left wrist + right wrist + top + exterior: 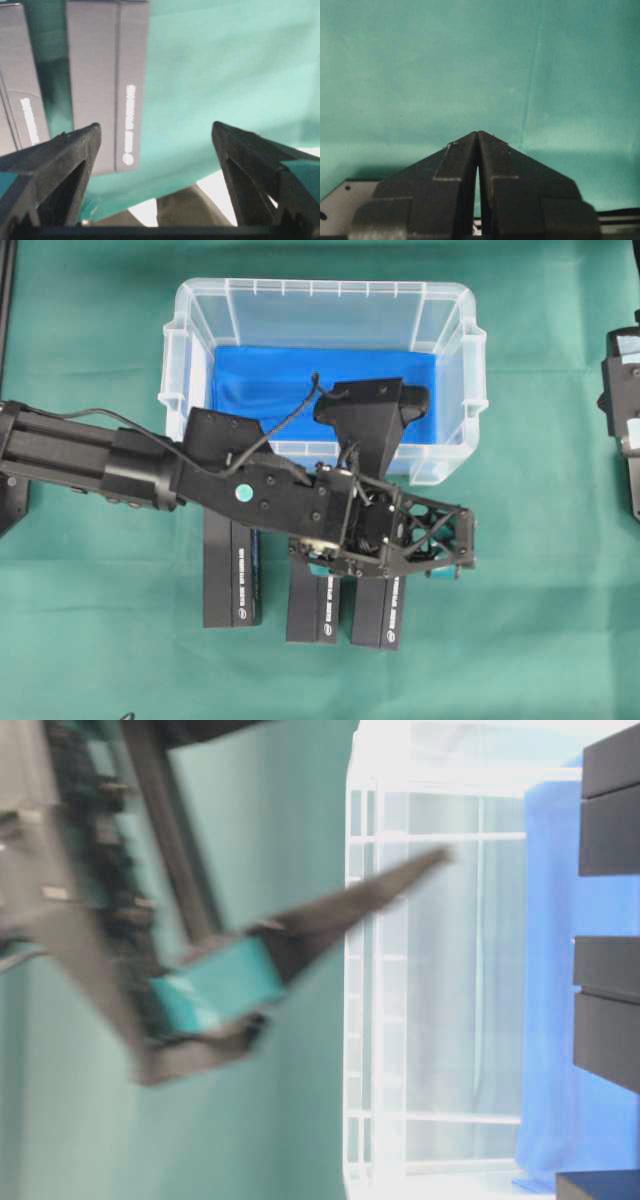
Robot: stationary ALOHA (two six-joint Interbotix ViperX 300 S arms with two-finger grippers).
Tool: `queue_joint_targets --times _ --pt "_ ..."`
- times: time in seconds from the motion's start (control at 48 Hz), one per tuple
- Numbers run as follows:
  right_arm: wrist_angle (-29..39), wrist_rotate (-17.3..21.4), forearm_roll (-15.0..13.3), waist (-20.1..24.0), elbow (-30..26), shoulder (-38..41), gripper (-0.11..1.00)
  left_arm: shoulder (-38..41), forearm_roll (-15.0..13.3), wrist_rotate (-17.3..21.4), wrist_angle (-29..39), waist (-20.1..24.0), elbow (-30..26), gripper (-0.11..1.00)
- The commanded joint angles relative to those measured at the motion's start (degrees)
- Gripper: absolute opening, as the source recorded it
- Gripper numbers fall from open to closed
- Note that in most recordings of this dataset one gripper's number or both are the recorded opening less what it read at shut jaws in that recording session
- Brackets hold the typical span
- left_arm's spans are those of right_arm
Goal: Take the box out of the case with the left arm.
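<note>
The clear case (320, 287) stands at the back of the green table, and the stretch of its blue-lined floor (270, 375) that shows is bare. My left arm hides part of that floor. Three long black boxes (232, 580) (313, 608) (378, 612) lie side by side on the cloth in front of the case. My left gripper (385, 568) hangs over them, open, with nothing between its fingers. In the left wrist view the gripper (155, 127) frames bare cloth, with a box (107, 75) up to the left. My right gripper (478, 134) is shut and empty above the cloth.
The right arm (620, 410) rests at the table's right edge. In the table-level view a blurred teal finger pad (215, 985) hangs beside the case wall (400, 970). The left wrist view shows the table's front edge (165, 187) just beyond the boxes.
</note>
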Motion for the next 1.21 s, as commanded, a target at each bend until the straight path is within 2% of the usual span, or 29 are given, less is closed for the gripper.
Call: queue_joint_targets --times 0.0,0.333,0.479,0.645,0.729,0.937,1.187 --pt "-0.09 0.00 -0.18 -0.09 -0.62 0.00 0.03 -2.37 -0.09 0.44 2.20 0.53 -3.96 0.91" --pt "-0.09 0.00 -0.18 -0.09 -0.53 0.09 0.03 -2.90 0.09 0.62 9.67 0.88 -12.57 0.91" --pt "-0.09 0.00 -0.18 -0.09 -0.53 0.18 0.03 -3.08 0.09 0.70 12.74 0.88 -12.57 0.91" --pt "-0.09 0.09 -0.18 -0.09 -0.62 0.18 0.03 -3.43 0.09 0.88 12.83 0.70 -11.95 0.91" --pt "-0.09 0.09 -0.18 -0.09 -0.62 0.18 0.03 -4.31 0.09 2.64 13.18 0.53 -11.07 0.91" --pt "-0.09 0.09 -0.18 -0.09 -0.62 0.18 0.03 -10.11 0.09 6.06 14.41 -0.18 -3.96 0.91" --pt "-0.09 0.09 -0.18 -0.09 -0.62 0.18 0.03 -21.88 0.00 5.27 14.24 -1.67 12.92 0.91"
